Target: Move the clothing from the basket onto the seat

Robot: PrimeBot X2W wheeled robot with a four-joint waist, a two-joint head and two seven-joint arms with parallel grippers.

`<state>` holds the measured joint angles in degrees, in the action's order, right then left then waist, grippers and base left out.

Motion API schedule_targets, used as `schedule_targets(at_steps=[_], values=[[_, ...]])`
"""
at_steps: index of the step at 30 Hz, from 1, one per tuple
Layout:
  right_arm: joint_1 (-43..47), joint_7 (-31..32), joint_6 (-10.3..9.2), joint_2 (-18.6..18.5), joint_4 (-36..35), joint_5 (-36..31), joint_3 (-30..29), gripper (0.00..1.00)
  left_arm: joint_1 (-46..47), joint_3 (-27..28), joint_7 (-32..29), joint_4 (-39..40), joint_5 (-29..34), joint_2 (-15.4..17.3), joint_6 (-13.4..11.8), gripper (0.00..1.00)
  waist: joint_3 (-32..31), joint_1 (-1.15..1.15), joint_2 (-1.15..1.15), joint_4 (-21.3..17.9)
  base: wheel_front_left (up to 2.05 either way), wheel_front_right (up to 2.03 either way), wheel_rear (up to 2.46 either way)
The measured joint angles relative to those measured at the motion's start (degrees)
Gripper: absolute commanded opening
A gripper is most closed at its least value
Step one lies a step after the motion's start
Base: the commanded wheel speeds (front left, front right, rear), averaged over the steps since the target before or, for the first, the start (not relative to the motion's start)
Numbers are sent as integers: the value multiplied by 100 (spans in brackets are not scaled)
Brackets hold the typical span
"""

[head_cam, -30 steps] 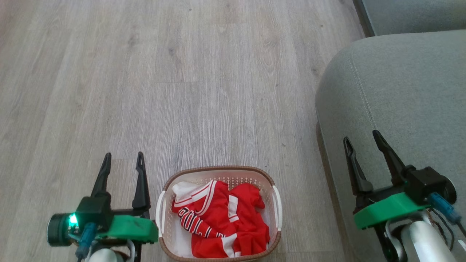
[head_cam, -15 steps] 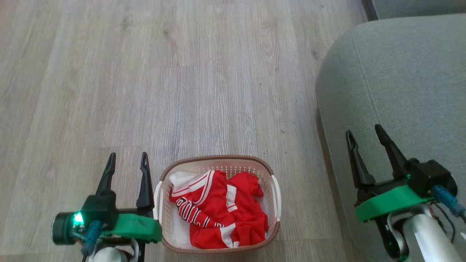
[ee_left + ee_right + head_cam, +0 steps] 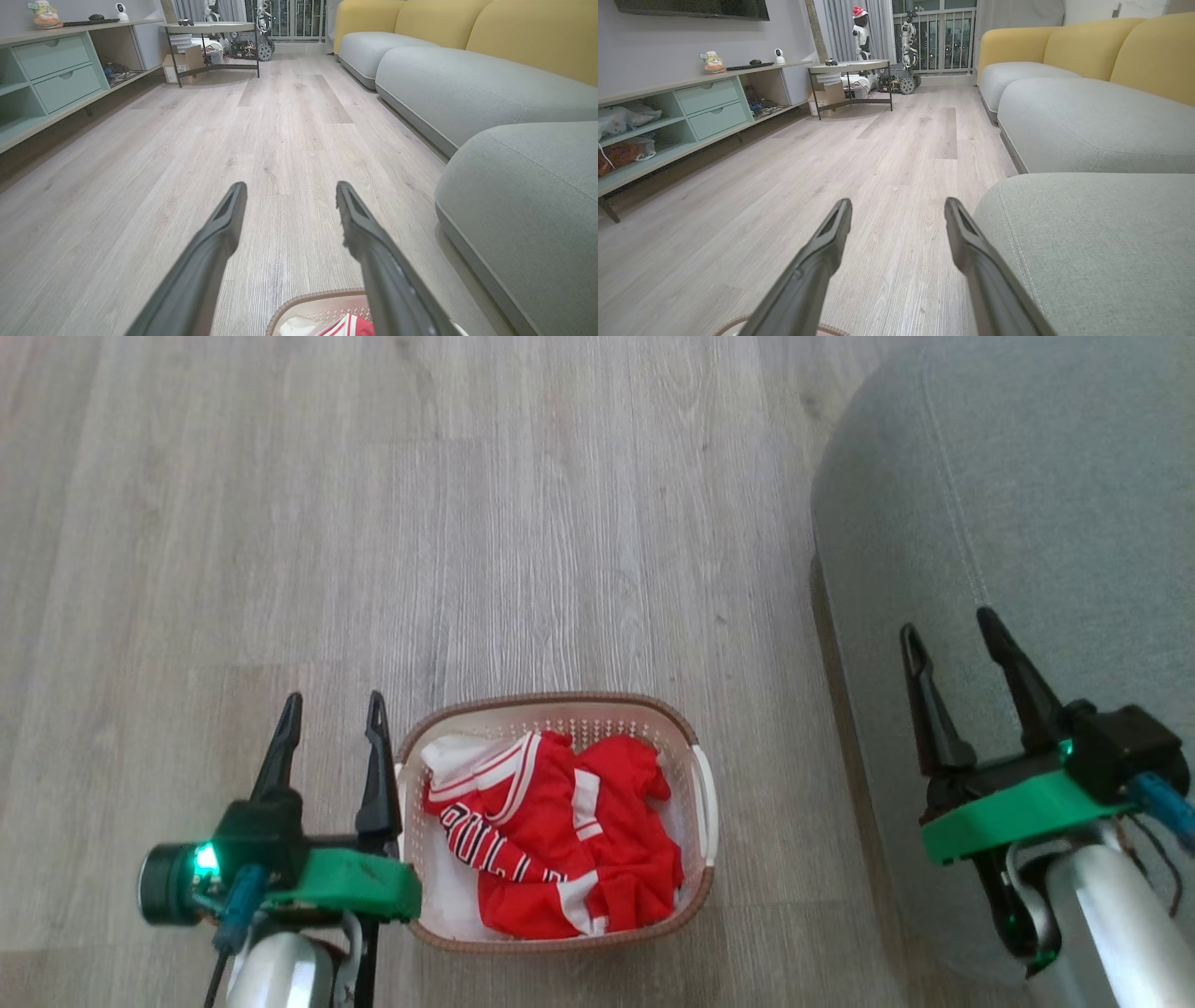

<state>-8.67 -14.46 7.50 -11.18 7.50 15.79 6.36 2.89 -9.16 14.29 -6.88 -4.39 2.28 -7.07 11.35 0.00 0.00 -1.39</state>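
Red clothing is heaped in the basket, left of the seat; left gripper and right gripper are held with jaws released, empty.

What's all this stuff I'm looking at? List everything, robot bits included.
clothing: one heap, red with white trim, in the basket
basket: one, cream with brown rim, on the floor between the hands
seat: one, grey-green, right of the basket
floor: one, pale wood, under the basket
backrests: several, yellow, right side, further off
sideboard: one, mint-green, left side, further off
left hand: one, dark fingers, open, beside the basket
right hand: one, dark fingers, open, over the seat
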Motion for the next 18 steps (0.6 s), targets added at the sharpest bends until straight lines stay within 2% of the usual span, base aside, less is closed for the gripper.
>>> schedule_targets(at_steps=[18], values=[[-642, -1, 0, -158, -380, 194, -75, 100, 792, -360, 0, -312, -40, -1, -54, 100, 962, 0, 0, -305, 0, 0, 0]])
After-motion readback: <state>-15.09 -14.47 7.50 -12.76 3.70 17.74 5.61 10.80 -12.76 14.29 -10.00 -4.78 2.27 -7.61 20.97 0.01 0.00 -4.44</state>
